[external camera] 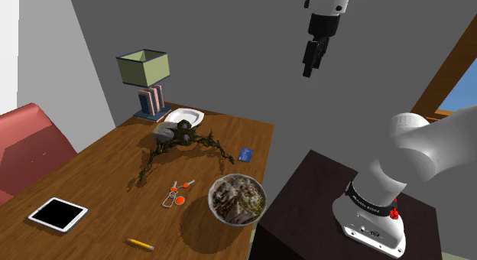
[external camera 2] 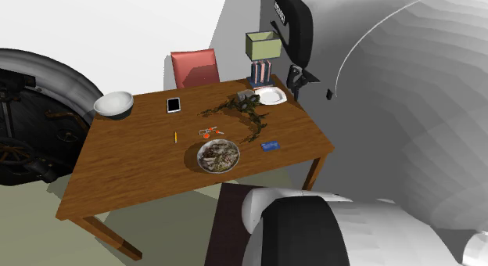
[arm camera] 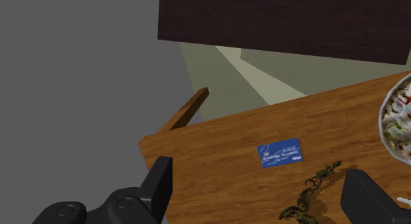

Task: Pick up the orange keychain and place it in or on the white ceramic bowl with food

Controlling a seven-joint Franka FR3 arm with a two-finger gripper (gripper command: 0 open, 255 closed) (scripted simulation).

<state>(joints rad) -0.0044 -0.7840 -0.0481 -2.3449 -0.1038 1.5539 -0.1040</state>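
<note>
The orange keychain (external camera: 177, 193) (external camera 2: 207, 132), with silver keys on it, lies flat on the wooden table (external camera: 99, 174). Just to the shoulder view's right of it stands the bowl with food (external camera: 238, 200) (external camera 2: 219, 156), its rim (arm camera: 393, 120) also seen beside one finger in the wrist view. My black gripper (external camera: 309, 69) hangs high in the air, far above the table's side near the stand. In the wrist view the gripper (arm camera: 263, 193) is open with nothing between its fingers, looking down on a blue card (arm camera: 281, 152).
A twisted dark branch ornament (external camera: 183, 144) sprawls mid-table behind the keychain. Around it are a blue card (external camera: 245, 154), white plate (external camera: 186, 117), lamp (external camera: 143, 67) on books, tablet (external camera: 58, 214) and pencil (external camera: 140, 244). An empty white bowl (external camera 2: 113, 105) sits at a corner; a red chair (external camera 2: 195, 69) stands beyond.
</note>
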